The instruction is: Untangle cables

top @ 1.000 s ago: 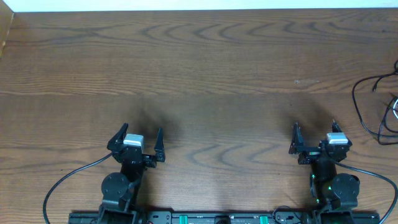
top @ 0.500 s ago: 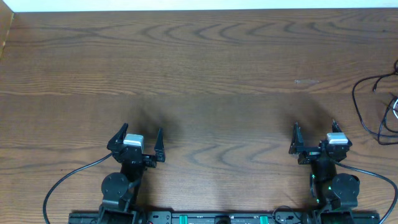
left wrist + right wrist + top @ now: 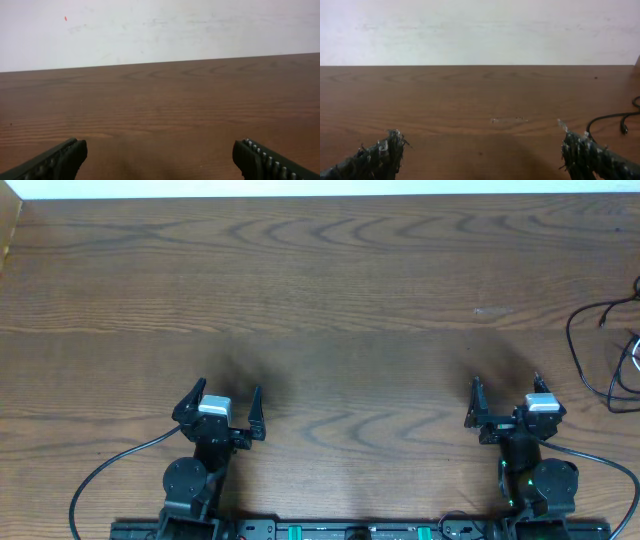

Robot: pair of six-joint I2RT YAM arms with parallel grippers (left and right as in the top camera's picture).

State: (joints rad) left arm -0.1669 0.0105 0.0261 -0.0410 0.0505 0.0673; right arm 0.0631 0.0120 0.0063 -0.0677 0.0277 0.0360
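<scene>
Cut off along the bottom of the overhead view: both arm bases, and part of the thick black lead (image 3: pixel 108 467) trailing from the left arm. In each wrist view, only two dark fingertips at the lower corners.

Black left pincer (image 3: pixel 228 390) spread wide, pinching nothing, only wood grain between its tips. Black right pincer (image 3: pixel 506 384) spread just as wide, also holding nothing, its tips ragged and fuzzy-looking in its own wrist view.

Hard to make out: the cables (image 3: pixel 603 308), running out of frame at the right edge of the overhead view, full extent not tellable. Thin black cord (image 3: pixel 570 332) bowed in an open loop on the wood. Thin white cord (image 3: pixel 633 352) no more than a sliver at the frame line; crossing the black one or merely beside it, cannot tell.

Open wood ahead of both pincers across the dark brown wood-grain table (image 3: pixel 330 270), out to its far edge under a white wall (image 3: pixel 160 30). Pale scuff (image 3: pixel 493 311) ahead of the right pincer.

Cables lying ahead of and to the right of the right pincer, near but apart from it, and well apart from the left pincer. In the right wrist view, a black strand with a small plug end (image 3: pixel 623 129) just beyond the right-hand fingertip.
</scene>
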